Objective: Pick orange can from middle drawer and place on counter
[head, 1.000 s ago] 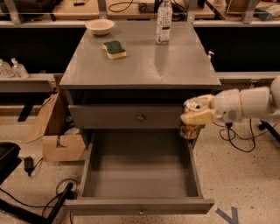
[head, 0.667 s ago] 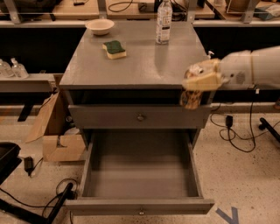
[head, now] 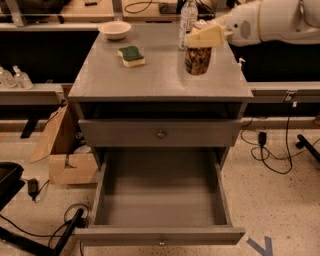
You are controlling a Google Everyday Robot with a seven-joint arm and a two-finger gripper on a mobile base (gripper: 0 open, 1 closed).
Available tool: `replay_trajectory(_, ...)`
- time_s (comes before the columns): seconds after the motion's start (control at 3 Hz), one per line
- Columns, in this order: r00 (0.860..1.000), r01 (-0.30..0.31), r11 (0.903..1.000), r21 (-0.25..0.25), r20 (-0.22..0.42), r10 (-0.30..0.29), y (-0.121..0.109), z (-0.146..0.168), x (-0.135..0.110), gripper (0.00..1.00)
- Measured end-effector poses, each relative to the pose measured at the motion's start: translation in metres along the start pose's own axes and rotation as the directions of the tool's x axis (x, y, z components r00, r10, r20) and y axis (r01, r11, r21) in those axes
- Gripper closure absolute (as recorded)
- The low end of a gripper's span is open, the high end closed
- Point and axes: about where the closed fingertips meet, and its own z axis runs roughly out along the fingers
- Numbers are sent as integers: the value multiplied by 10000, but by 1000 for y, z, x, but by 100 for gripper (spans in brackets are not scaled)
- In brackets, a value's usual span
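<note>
Over the right side of the grey counter point(head: 150, 82), the robot's gripper point(head: 205, 37) is holding the orange can point(head: 198, 60) by its top. The cream-coloured fingers point(head: 202, 36) are closed on the can from the right and covering its lid. The can is hanging upright, its base well above the counter surface. The white arm point(head: 280, 20) is reaching in from the right edge of the view.

Just behind the can, a clear plastic bottle point(head: 188, 15) is standing on the counter. Further left, a green and yellow sponge point(head: 132, 55) is lying flat, and a pale bowl point(head: 114, 29) is sitting near the back left corner.

Below the counter, a closed drawer front point(head: 125, 134) with a round knob is facing the camera. Under it, the middle drawer point(head: 160, 200) is standing pulled fully open, showing its flat grey floor. A cardboard box point(head: 65, 162) is sitting on the floor to the left of the cabinet.
</note>
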Motion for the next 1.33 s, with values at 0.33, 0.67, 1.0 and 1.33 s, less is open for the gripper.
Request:
replay_trajectory(0.33, 9999, -127, 9985, 540, -79, 131, -26, 48, -16, 100)
replay_trajectory(0.67, 9998, 84, 9948, 1020, -181, -65, -49, 88, -4, 100)
replay_trajectory(1.0, 9977, 633, 9879, 1415, -350, -589, -71, 123, 37, 100)
replay_trajectory(1.33, 9971, 726, 9864, 1473, -336, -684, -73, 128, 39, 85)
